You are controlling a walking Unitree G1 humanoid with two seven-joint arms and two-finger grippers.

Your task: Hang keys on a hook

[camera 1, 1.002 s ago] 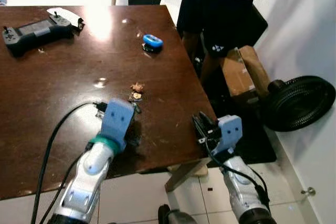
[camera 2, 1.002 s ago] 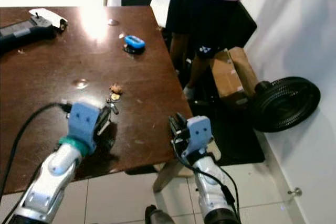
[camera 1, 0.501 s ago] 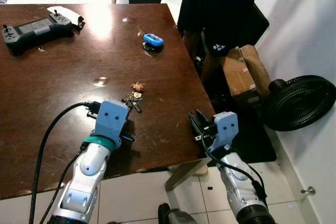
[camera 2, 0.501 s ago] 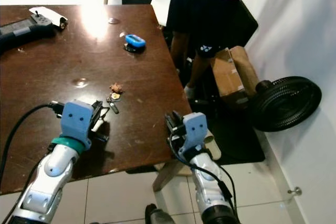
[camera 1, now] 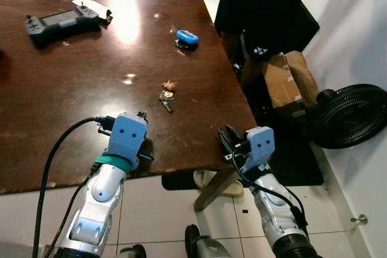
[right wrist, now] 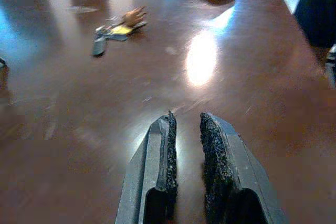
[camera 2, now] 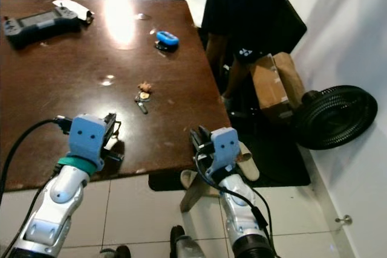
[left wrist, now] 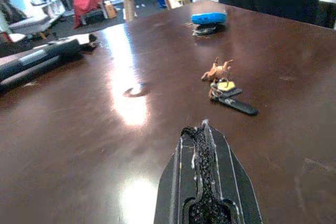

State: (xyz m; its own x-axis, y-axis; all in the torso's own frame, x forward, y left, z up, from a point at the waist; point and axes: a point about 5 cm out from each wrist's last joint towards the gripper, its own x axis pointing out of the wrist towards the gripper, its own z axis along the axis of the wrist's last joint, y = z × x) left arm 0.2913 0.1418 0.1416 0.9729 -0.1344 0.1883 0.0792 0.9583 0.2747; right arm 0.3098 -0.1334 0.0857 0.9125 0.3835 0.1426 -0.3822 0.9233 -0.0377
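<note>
On the table point(camera 1: 72, 89), near its right edge, lies one bunch of keys point(camera 1: 165, 96) with a small brown charm, untouched and lying free. Nothing holds it.

Left gripper point(left wrist: 203, 129) sits low over the near edge, fingers pressed together, empty, keys ahead of it and apart. A second ago it was right at the keys; now there's a clear gap. The whole view shifted too, so the camera moved and probably the robot stepped back; the keys look to be on the same spot of the table. Either way, the grasp isn't made and needs a fresh approach.

Right gripper point(right wrist: 186, 124) hovers at the table's right corner, fingers nearly closed with a thin slit, empty.

Count: one key bunch, one blue gadget point(camera 1: 187, 37) farther up, one handheld controller point(camera 1: 60, 23) at the far left, one white item point(camera 1: 91, 5) beside it. One person point(camera 1: 266, 10) stands past the right edge; one black fan point(camera 1: 349, 116) and one cardboard box point(camera 1: 284, 83) on the floor.

No hook visible yet; it must be found after pickup.
</note>
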